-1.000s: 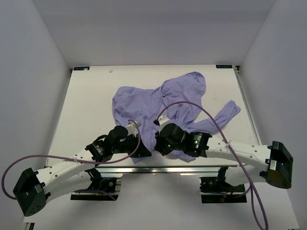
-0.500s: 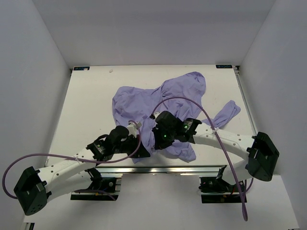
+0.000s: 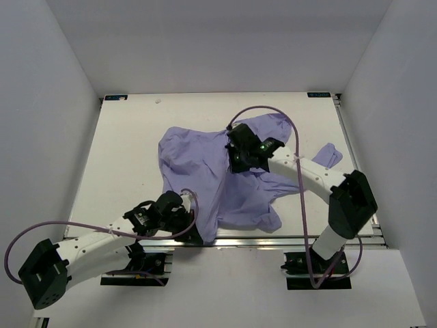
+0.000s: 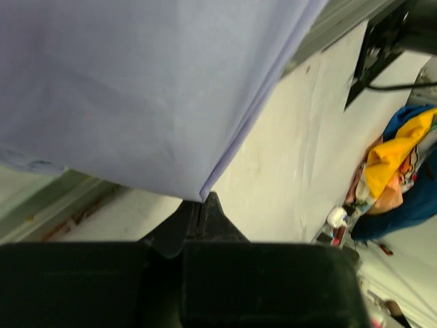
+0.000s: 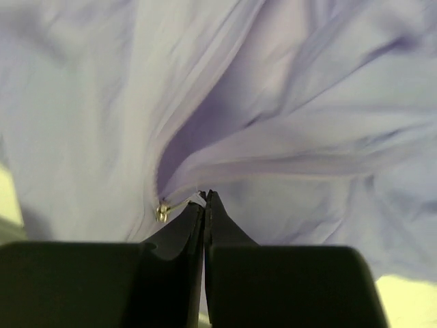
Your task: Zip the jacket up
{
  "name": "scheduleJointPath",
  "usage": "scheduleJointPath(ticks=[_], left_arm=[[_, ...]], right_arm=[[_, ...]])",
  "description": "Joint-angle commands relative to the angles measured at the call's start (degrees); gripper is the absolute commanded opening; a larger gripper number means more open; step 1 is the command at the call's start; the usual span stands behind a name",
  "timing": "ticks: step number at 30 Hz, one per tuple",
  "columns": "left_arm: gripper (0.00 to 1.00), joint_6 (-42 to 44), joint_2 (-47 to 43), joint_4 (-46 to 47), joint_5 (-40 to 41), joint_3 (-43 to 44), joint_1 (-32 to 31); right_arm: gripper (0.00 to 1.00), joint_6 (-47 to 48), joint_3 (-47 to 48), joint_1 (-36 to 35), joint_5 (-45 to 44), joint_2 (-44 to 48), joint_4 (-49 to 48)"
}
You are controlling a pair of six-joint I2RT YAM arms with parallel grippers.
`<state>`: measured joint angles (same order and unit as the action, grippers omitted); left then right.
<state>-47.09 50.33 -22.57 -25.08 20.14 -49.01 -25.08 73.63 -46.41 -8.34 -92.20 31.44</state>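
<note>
The lavender jacket (image 3: 191, 154) lies spread over the middle of the white table (image 3: 123, 137), one sleeve (image 3: 326, 156) trailing to the right. My left gripper (image 3: 198, 232) is at the near edge, shut on the jacket's bottom hem corner (image 4: 194, 191); its closed tips (image 4: 200, 201) pinch the fabric. My right gripper (image 3: 233, 162) sits over the jacket's upper front. In the right wrist view its tips (image 5: 205, 195) are shut on the zipper's pull tab (image 5: 188, 201), with the small metal slider (image 5: 162, 213) just to their left and the opening in the jacket (image 5: 307, 137) running up from it.
The metal rail of the table's near edge (image 3: 273, 240) runs under the left gripper. White walls close in the table on three sides. Purple cables (image 3: 287, 130) loop over the arms. Colourful items (image 4: 396, 157) lie on the floor beyond the table.
The right gripper has travelled from near the table's front edge up the jacket front toward the far side, taking the zipper pull along. The left gripper drew slightly nearer the edge, and the front panel is stretched straighter.
</note>
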Motion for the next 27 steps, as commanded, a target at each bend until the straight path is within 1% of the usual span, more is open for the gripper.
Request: scheduleJointPath(ticks=[1, 2, 3, 4, 5, 6, 7, 8, 10, 11, 12, 13, 14, 15, 16, 17, 19, 20, 21, 22, 23, 24, 25, 26, 27], left_arm=[[0.00, -1.07, -2.16, -7.39, -5.15, -2.21, -0.91], [0.00, -0.99, -2.68, -8.27, -5.07, -2.12, -0.91], [0.00, -1.16, -3.65, -10.02, -4.80, -2.04, -0.91], [0.00, -1.25, -4.18, -10.48, -4.54, -2.21, -0.91], [0.00, -1.42, -4.71, -10.83, -4.54, -2.30, -0.91], [0.00, -1.95, -6.02, -11.09, -4.36, -2.56, -0.91], [0.00, -2.13, -6.64, -10.92, -4.62, -3.09, -0.99], [0.00, -2.48, -7.08, -11.09, -4.63, -3.35, -0.91], [0.00, -3.71, -8.22, -10.66, -5.41, -4.23, -0.91], [0.00, -4.15, -8.57, -10.57, -5.94, -5.36, -0.99], [0.00, -5.11, -8.75, -10.39, -6.73, -5.90, -0.91], [0.00, -5.55, -9.19, -10.22, -7.17, -6.42, -0.91], [0.00, -6.43, -9.54, -10.39, -7.52, -7.39, -0.91], [0.00, -6.96, -9.72, -10.22, -7.96, -7.92, -0.99], [0.00, -7.40, -10.16, -9.78, -8.31, -8.45, -0.91], [0.00, -8.36, -10.25, -9.43, -8.67, -9.15, -0.91], [0.00, -8.46, -10.25, -8.99, -8.32, -9.16, -0.91], [0.00, -8.28, -9.73, -9.33, -7.62, -8.11, -0.91], [0.00, -8.11, -9.20, -9.42, -6.40, -7.49, -0.91], [0.00, -7.93, -8.58, -9.34, -5.95, -6.88, -0.91], [0.12, -7.41, -7.01, -9.95, -5.34, -6.09, -0.91], [0.31, -6.88, -6.04, -10.82, -4.46, -3.99, -0.91], [0.50, -6.35, -5.16, -11.88, -1.84, -2.40, -0.91], [0.81, -5.39, -3.67, -15.11, 0.19, -0.47, -0.99], [0.94, -4.68, -3.22, -16.53, 2.12, 4.16, -0.91]], right_arm=[[0.00, 5.03, 6.94, 5.79, -6.08, -4.11, -5.86], [0.00, 5.74, 8.71, 7.20, -5.99, -5.60, -6.65], [0.00, 6.53, 10.90, 10.35, -5.73, -9.36, -7.44], [0.00, 7.67, 16.41, 11.77, -5.99, -11.75, -7.53], [0.00, 8.72, 19.59, 13.35, -5.99, -16.73, -7.71], [0.00, 9.69, 22.93, 15.98, -6.86, -19.30, -7.71], [0.00, 10.40, 30.97, 17.22, -7.74, -22.20, -7.01], [0.00, 11.10, 35.58, 18.63, -7.92, -28.06, -6.14], [0.00, 11.19, 45.16, 22.14, -8.71, -33.80, -4.03], [0.00, 11.28, 54.95, 23.46, -8.63, -39.57, -3.32], [0.00, 11.11, 59.31, 25.82, -8.45, -42.07, -3.32], [0.00, 10.93, 62.49, 26.89, -8.62, -44.09, -5.93], [0.00, 10.50, 63.47, 28.73, -8.71, -45.68, -8.74], [0.00, 9.97, 61.74, 29.62, -7.93, -45.61, -12.07], [0.00, 9.96, 59.64, 30.24, -6.27, -44.56, -18.89], [0.00, 9.70, 55.79, 30.85, -5.21, -44.12, -21.92], [0.00, 10.84, 54.87, 30.77, -3.27, -44.20, -25.28], [0.00, 10.93, 56.09, 30.77, -2.22, -44.99, -26.51], [0.00, 11.02, 57.06, 30.77, 0.66, -45.43, -26.52], [0.11, 11.19, 57.59, 30.77, 2.78, -45.61, -26.43], [0.23, 11.02, 57.42, 30.77, 4.28, -45.17, -26.26], [0.35, 10.84, 55.85, 30.77, 7.51, -44.39, -26.17], [0.53, 11.10, 54.45, 30.77, 9.64, -42.03, -26.17], [0.72, 11.11, 52.78, 30.59, 10.79, -40.27, -25.99], [0.83, 12.32, 49.80, 30.51, 11.15, -38.59, -24.77]])
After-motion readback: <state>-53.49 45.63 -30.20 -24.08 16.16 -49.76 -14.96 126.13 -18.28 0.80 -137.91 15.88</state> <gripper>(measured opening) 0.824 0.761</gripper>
